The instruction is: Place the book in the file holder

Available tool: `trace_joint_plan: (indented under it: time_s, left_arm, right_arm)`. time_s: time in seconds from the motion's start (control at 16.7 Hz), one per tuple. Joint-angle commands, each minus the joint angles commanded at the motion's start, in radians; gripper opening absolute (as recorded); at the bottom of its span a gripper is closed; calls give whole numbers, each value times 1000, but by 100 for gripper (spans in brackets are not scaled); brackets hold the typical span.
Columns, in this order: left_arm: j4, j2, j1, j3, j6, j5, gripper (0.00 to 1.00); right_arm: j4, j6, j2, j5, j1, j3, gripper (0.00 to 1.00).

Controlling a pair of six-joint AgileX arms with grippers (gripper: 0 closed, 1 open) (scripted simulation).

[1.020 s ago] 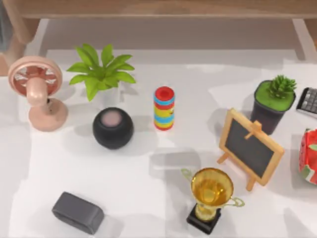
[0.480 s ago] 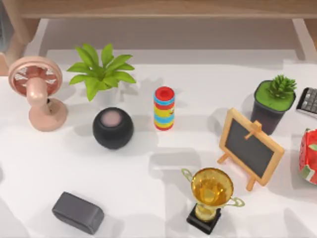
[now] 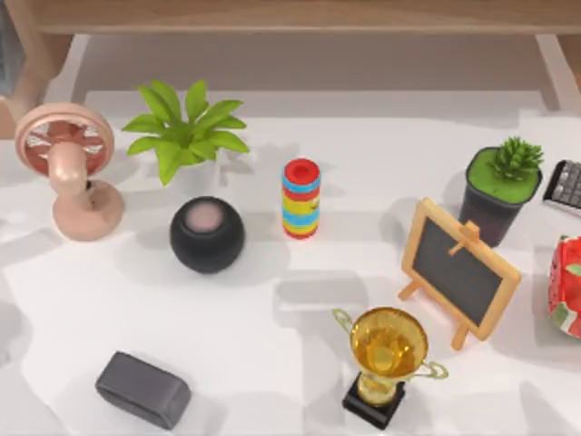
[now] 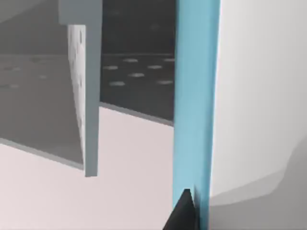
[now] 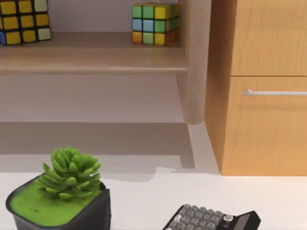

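In the left wrist view a blue book (image 4: 196, 96) stands on edge right in front of the camera. One black fingertip (image 4: 184, 211) of my left gripper presses against its lower part, so the gripper looks shut on it. Just beyond and beside the book is the grey file holder (image 4: 86, 96), with an upright divider and a perforated back wall. The book's lower edge is hidden.
The top view holds a pink fan (image 3: 68, 168), leafy plant (image 3: 182, 132), black ball speaker (image 3: 207, 233), striped stack (image 3: 301, 198), chalkboard (image 3: 461, 271), trophy (image 3: 388, 359), grey box (image 3: 143, 389), succulent pot (image 3: 499, 186) and calculator (image 3: 567, 184). A wooden cabinet (image 5: 259, 86) stands behind.
Shadows along the top view's left edge have shifted and spread. The objects on the table have not moved.
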Motion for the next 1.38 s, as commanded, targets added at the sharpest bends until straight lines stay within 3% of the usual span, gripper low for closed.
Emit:
trace_joint_plan:
  time_s: [0.3, 1.2, 1.38]
  left_arm:
    - [53, 44, -91, -9, 71, 79, 0]
    - [42, 135, -131, 101, 57, 43, 0]
    - [42, 135, -131, 101, 57, 43, 23]
  right_arm:
    - [0, 0, 0, 0, 0, 0, 100]
    - [0, 0, 0, 0, 0, 0, 100]
    - [0, 0, 0, 0, 0, 0, 100]
